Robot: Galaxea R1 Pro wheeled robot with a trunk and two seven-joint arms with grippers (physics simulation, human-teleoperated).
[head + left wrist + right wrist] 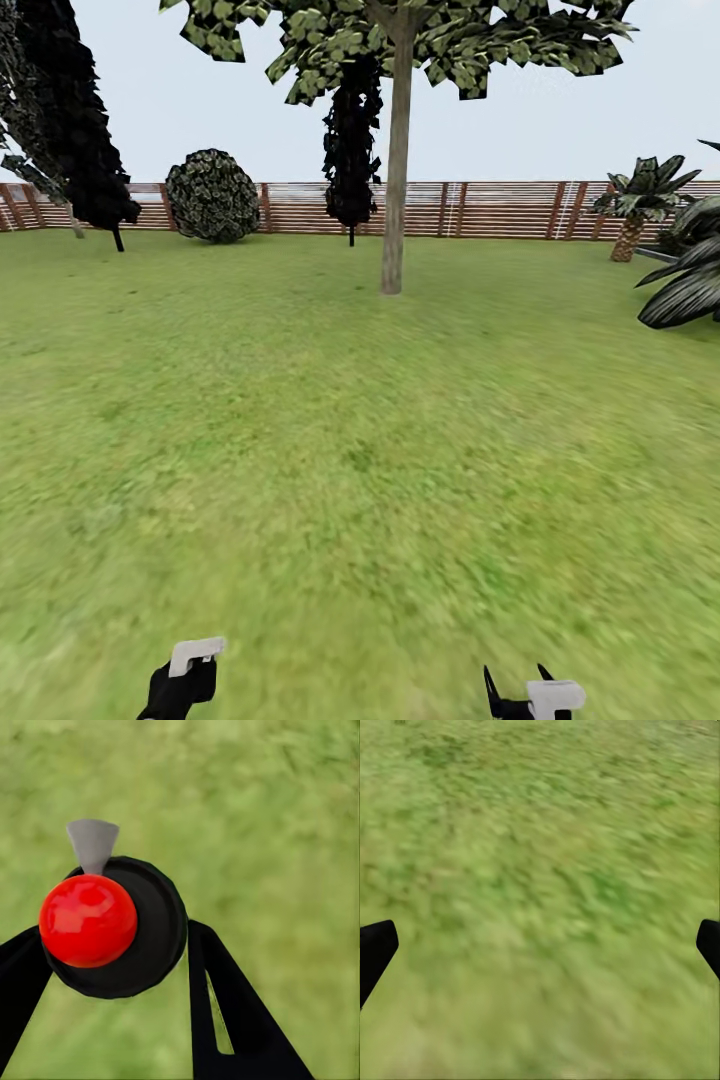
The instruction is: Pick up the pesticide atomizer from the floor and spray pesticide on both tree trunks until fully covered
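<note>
My left gripper (116,937) is shut on the pesticide atomizer (112,926), a black bottle seen end-on with a red top (88,920) and a grey nozzle (92,844), held over grass. In the head view the left gripper (185,675) sits low at the left edge of the lawn. My right gripper (517,685) is low at the right. Its fingers (375,949) stand wide open over bare grass. One tree rises ahead in the garden, its pale tree trunk (395,180) straight and far off. The floor paving and the pesticide are out of view.
A reddish slat fence (480,208) closes the lawn at the back. A round bush (212,196) and near-black trees (80,130) stand far left, another dark tree (351,150) beside the trunk. A palm (635,205) and striped broad-leaf plant (690,270) are at the right.
</note>
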